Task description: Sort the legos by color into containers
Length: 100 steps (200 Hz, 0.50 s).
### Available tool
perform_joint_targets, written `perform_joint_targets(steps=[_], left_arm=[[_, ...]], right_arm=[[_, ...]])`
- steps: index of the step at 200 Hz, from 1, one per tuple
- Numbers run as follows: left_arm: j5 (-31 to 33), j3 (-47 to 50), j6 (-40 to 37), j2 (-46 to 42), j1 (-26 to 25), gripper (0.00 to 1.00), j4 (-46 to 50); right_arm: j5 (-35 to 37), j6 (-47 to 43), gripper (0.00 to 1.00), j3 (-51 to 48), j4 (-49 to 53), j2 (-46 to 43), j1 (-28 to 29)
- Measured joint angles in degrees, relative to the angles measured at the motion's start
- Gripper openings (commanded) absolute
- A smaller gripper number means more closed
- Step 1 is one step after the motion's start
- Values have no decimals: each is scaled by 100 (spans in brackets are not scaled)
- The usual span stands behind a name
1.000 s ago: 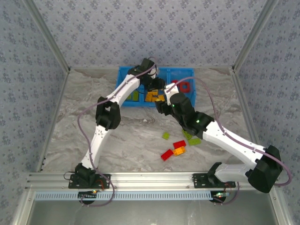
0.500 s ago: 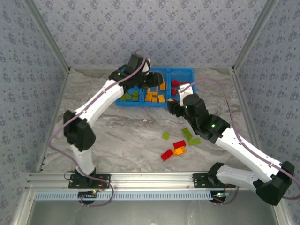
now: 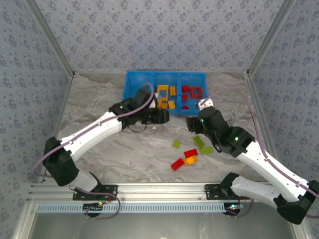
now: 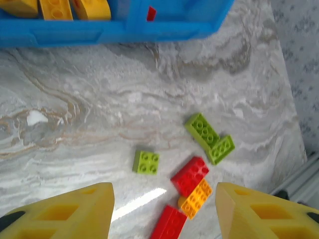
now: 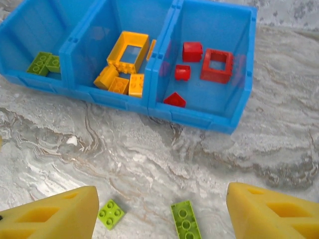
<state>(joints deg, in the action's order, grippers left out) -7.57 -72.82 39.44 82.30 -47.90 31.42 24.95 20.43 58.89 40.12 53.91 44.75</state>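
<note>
Sorting looks mostly done here: six legos are left loose on the marble table, and since nothing is held by either arm, the step in hand would be called a fresh pick. The left gripper is seen with its yellow fingers spread moderately apart and empty. A small green square is found just ahead of the gap, nearer the left finger. A red brick and an orange brick are pressed together ahead of the right finger, and a second red brick is tucked low between the two fingers. A long green brick, with another green one touching it, is set further out past the tips, and the blue tray is well beyond those. The right gripper is spread wide and empty too. From its wrist view the same green square and long green brick are caught near its tips, and the tray's green, yellow and red compartments are laid out beyond. For the next move, the lone green square is probably best straddled and pinched, then dropped with the greens. Only one arm should be sent in, since both are aimed at the same pile.
</note>
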Motion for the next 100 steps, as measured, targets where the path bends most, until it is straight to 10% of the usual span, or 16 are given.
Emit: perform_joint_targets(steps=[100], left_arm=[[437, 1394, -990, -1779, -1180, 61, 98]], right_arm=[[20, 4485, 67, -396, 1672, 535, 1222]])
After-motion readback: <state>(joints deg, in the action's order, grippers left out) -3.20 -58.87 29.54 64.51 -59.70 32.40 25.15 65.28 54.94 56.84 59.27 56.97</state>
